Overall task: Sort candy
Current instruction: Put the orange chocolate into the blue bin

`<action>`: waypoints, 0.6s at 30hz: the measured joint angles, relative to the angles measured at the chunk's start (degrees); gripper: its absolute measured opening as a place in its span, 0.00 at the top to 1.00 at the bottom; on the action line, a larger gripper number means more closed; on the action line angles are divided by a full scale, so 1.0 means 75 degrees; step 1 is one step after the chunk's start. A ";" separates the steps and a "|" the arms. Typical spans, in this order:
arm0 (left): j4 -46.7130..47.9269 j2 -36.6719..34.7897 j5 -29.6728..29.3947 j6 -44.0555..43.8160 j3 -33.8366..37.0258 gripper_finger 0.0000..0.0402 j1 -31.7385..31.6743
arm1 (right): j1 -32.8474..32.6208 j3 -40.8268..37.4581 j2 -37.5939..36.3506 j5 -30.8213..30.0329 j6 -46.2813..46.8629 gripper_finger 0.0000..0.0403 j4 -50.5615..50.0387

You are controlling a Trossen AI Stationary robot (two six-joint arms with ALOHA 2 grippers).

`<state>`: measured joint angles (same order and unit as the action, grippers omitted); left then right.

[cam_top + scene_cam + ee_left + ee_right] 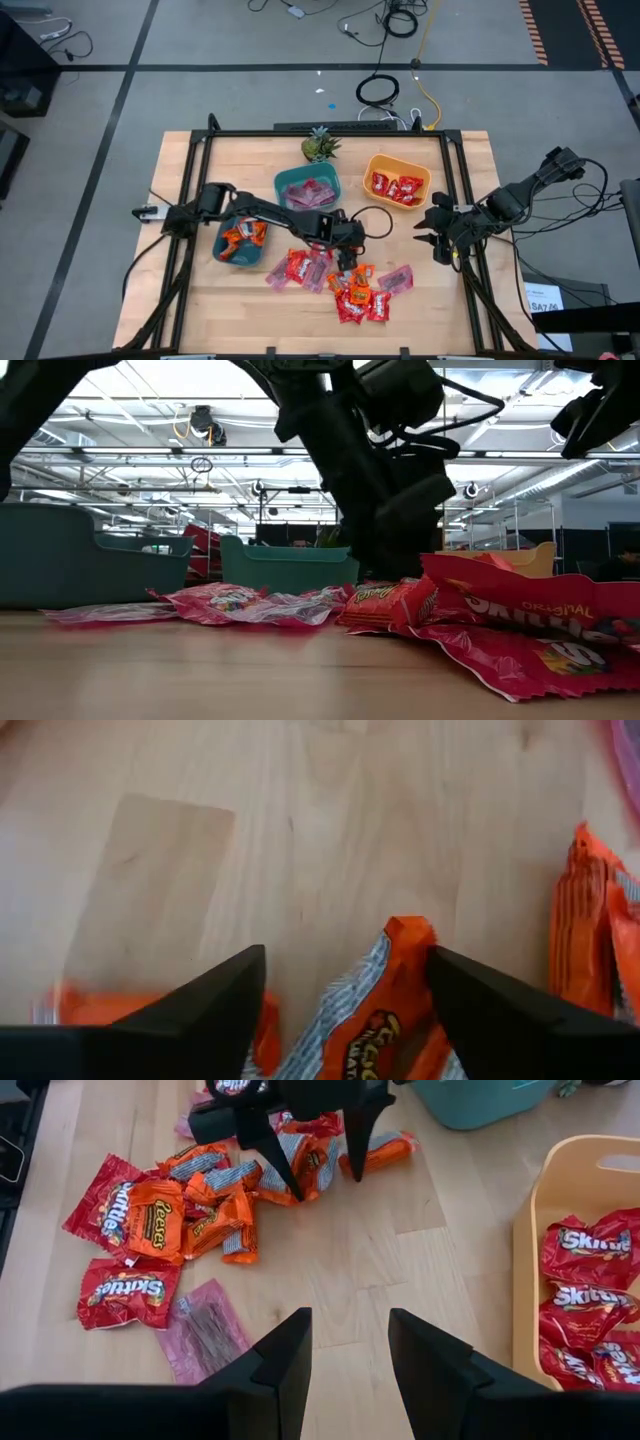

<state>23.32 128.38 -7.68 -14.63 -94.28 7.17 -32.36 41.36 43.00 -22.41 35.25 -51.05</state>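
The left hand (349,264), fingers spread, straddles an orange candy (385,1010) atop the pile near the desk's (250,310) front edge. The right hand (437,238), also spread and empty, waits near the yellow bowl (397,163) over bare wood.
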 joint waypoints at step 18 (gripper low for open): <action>0.0497 -0.0438 0.0422 -0.1163 -0.0269 0.96 0.0135 | 0.0003 0.0000 -0.0002 -0.0009 0.0169 0.69 0.0240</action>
<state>27.05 125.09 -4.52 -23.36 -96.30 8.18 -32.34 41.36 42.99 -22.48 36.52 -49.25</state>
